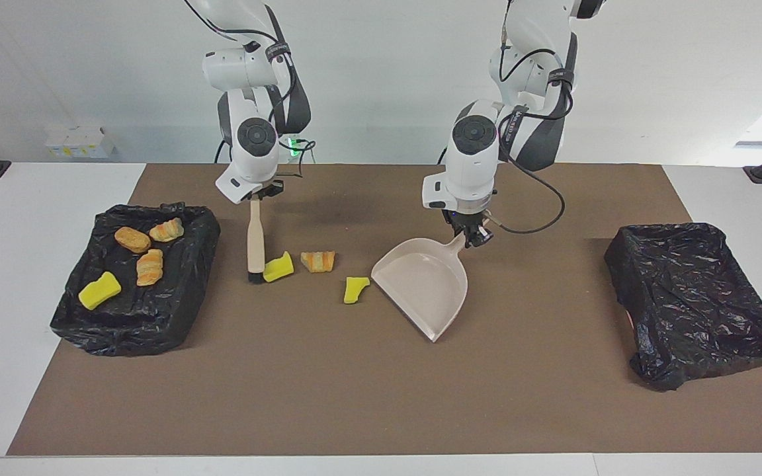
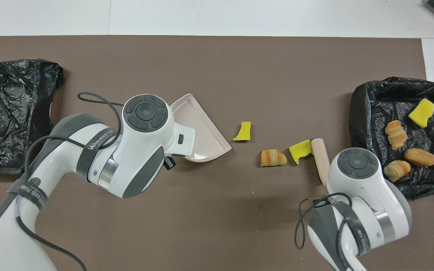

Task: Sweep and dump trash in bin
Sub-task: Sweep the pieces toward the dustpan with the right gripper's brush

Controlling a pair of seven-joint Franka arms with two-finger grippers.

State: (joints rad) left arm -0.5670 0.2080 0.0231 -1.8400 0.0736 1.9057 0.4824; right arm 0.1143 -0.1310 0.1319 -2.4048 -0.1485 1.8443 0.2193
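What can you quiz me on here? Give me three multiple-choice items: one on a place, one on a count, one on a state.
1. The brush's bristles are: A on the mat beside a yellow chunk; B in a bin; C raised high.
2. Loose trash pieces on the mat: A one; B three; C six.
3. The left end effector is: A open; B shut on the dustpan's handle; C shut on the brush.

A, the bristles meet the mat by the chunk. B, two yellow chunks and one pastry lump lie loose. B, it clasps the handle.
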